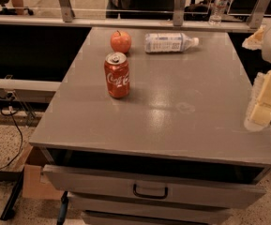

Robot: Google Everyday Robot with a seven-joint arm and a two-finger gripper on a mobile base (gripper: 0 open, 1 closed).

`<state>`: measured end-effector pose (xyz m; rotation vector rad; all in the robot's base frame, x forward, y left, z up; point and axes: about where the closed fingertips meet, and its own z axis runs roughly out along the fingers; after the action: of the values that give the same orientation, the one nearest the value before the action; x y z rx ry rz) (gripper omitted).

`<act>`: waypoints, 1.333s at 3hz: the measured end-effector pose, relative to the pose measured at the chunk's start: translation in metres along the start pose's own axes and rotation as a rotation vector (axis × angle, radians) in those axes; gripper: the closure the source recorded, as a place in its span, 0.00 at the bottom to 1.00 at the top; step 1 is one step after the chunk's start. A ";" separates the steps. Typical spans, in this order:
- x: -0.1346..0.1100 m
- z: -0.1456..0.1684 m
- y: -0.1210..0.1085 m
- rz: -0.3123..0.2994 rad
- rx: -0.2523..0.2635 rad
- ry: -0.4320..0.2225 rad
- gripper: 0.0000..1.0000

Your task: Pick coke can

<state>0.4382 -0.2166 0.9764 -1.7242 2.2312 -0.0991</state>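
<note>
The coke can [117,75] is red with white script and a silver top. It stands upright on the grey table top [172,111], left of the middle. My gripper [265,100] shows at the right edge of the camera view, pale yellow and white, well to the right of the can and apart from it. It holds nothing that I can see.
A red-orange apple [120,41] sits just behind the can. A clear plastic bottle [170,42] with a white label lies on its side at the back. A partly open drawer [149,184] juts out below the front edge. A railing [125,22] runs behind the table.
</note>
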 end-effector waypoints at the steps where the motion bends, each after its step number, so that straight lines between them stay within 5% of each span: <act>1: 0.000 0.000 0.000 0.000 0.000 0.000 0.00; 2: -0.006 0.004 0.001 0.004 -0.009 -0.065 0.00; 3: -0.018 0.030 -0.003 0.019 -0.029 -0.270 0.00; 4: -0.055 0.043 -0.002 0.022 -0.044 -0.482 0.00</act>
<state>0.4651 -0.1586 0.9482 -1.5421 1.9036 0.3382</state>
